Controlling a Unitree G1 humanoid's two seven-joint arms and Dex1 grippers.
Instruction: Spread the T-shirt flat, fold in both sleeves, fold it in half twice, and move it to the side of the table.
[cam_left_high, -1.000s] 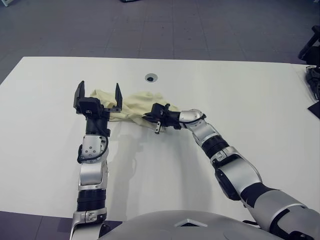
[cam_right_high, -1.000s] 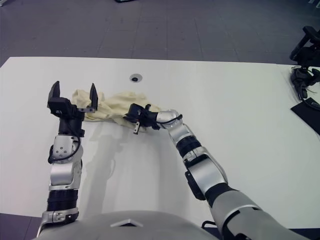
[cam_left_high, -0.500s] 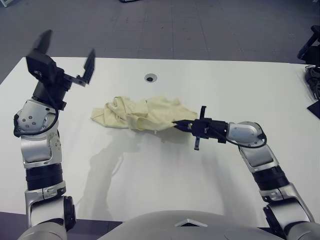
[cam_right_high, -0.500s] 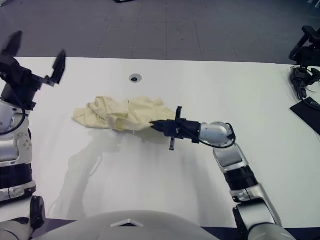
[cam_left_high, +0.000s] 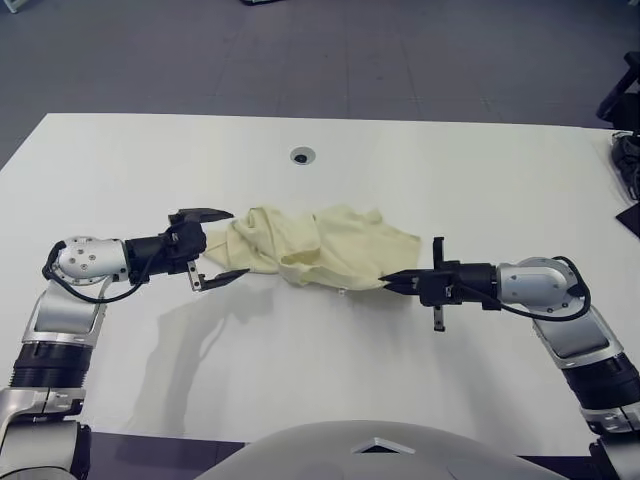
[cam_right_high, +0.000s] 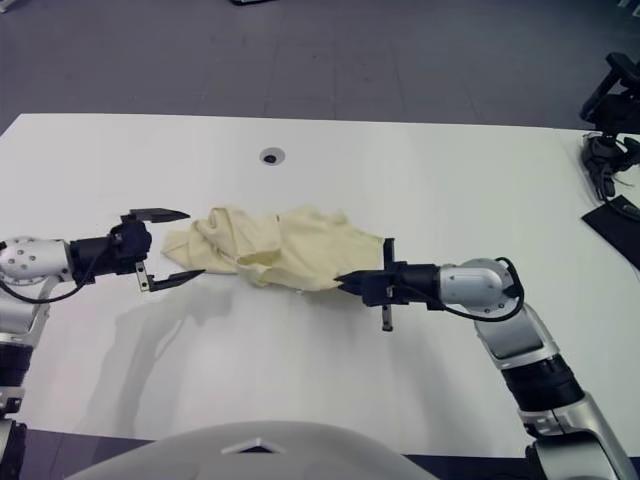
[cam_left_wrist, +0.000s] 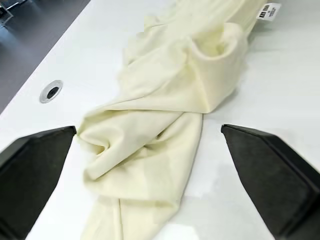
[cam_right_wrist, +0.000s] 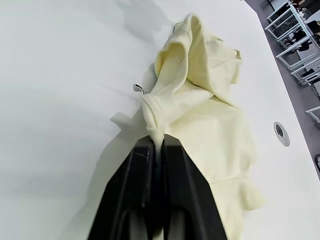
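Note:
A pale yellow T-shirt (cam_left_high: 320, 245) lies crumpled in a long bunch at the middle of the white table (cam_left_high: 300, 350). My right gripper (cam_left_high: 388, 281) is shut on the shirt's right end, low over the table, and the cloth (cam_right_wrist: 200, 115) runs away from its closed fingers (cam_right_wrist: 142, 165). At the shirt's left end my left gripper (cam_left_high: 215, 244) stands open, one finger on either side of the cloth's edge. The bunched fabric (cam_left_wrist: 165, 100) lies between and beyond those fingers (cam_left_wrist: 270, 165), with a white label (cam_left_wrist: 269, 11) at its far end.
A round cable grommet (cam_left_high: 301, 155) sits in the table behind the shirt. Dark equipment (cam_right_high: 608, 150) rests at the table's far right edge. Bare tabletop stretches in front of the shirt and to both sides.
My right gripper has dragged the shirt's end to the right, stretching the bunch. The left arm has swung down from high at the left to the shirt's left edge.

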